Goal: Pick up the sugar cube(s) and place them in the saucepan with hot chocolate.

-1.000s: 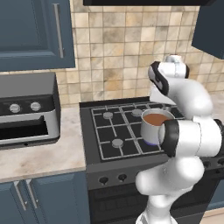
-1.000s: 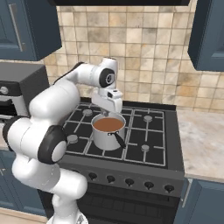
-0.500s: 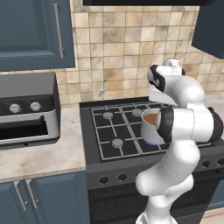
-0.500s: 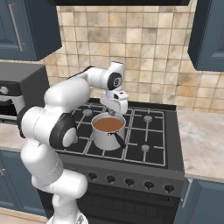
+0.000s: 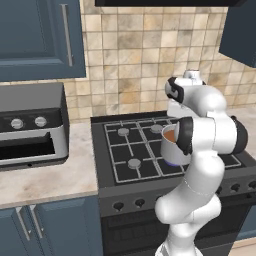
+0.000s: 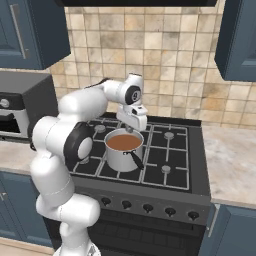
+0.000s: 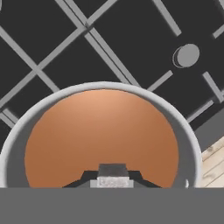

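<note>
The saucepan with brown hot chocolate stands on the front middle of the stove, its thin dark handle pointing to the front. In the left base view the saucepan is partly hidden behind my forearm. My gripper hangs just above the pan's back rim, pointing down. Seen from the hand, the gripper is shut on a small greyish-white sugar cube, directly over the brown liquid.
A black stove top with grey grates and burners surrounds the pan. A steel toaster oven sits on the counter to the left. Marble counter lies to the right. Blue cabinets hang above.
The hand has shifted a little to the right and sunk lower over the saucepan, and the elbow has swung round. The jaws stayed shut.
</note>
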